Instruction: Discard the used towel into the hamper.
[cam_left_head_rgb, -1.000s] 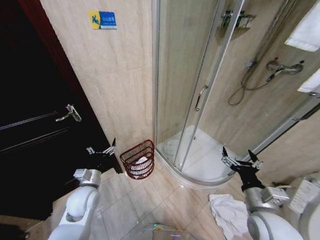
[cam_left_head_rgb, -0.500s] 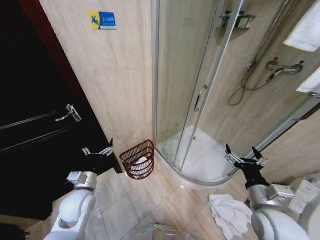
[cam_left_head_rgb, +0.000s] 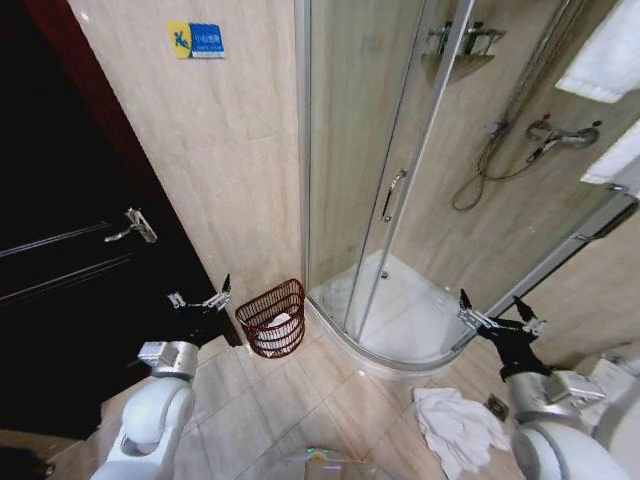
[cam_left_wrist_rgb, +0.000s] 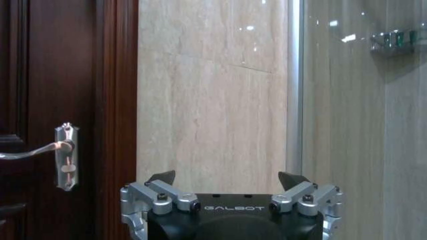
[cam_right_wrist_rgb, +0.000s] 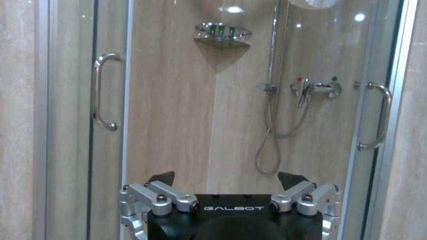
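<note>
A crumpled white towel (cam_left_head_rgb: 455, 428) lies on the tiled floor at the lower right of the head view, just left of my right arm. The hamper (cam_left_head_rgb: 273, 318), a small reddish-brown openwork basket with something white inside, stands against the wall beside the shower corner. My right gripper (cam_left_head_rgb: 497, 318) is held up open above and to the right of the towel, facing the shower, and nothing is between its fingers (cam_right_wrist_rgb: 161, 178). My left gripper (cam_left_head_rgb: 200, 297) is open and empty too, raised to the left of the hamper and facing the wall (cam_left_wrist_rgb: 213, 100).
A glass shower enclosure (cam_left_head_rgb: 400, 180) with a curved white tray (cam_left_head_rgb: 400, 320) fills the middle. A dark wooden door (cam_left_head_rgb: 60, 250) with a metal handle (cam_left_head_rgb: 135, 226) stands on the left. White towels (cam_left_head_rgb: 600, 60) hang at the upper right. Floor tiles (cam_left_head_rgb: 290, 410) lie open between my arms.
The whole head view has shifted, so the camera moved. My right gripper has shifted a little to the right, farther from the towel; the left gripper stays beside the hamper.
</note>
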